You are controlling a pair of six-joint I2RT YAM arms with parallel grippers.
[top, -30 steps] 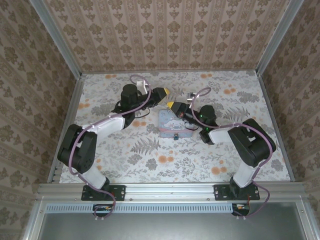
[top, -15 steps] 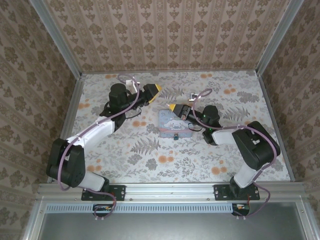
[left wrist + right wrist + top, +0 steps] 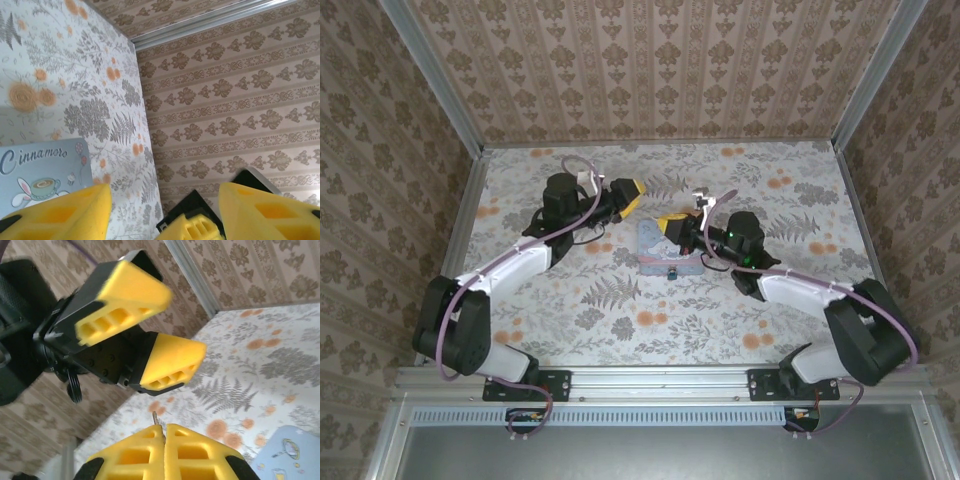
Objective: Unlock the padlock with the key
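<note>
Left claw [image 3: 631, 196] swung nearer one tin [image 3: 660, 251], agape, empty, right claw [image 3: 669, 221] clamping seemingly one key [image 3: 155, 417]

The tiny bluish padlock [image 3: 672, 271] lies at the near edge of the tin [image 3: 658, 254]. The key [image 3: 155, 418] shows as a thin metal tip pinched in the right gripper [image 3: 164, 429].

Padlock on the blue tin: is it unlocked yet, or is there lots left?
Done: the right jaws are shut on a thin metal tip, likely the key. In hand: they hover by the Cinnamoroll tin, at its far edge, the left jaws open and empty nearby. Left: the key is not yet at the padlock on the tin's near edge, so inserting and turning remain.
</note>
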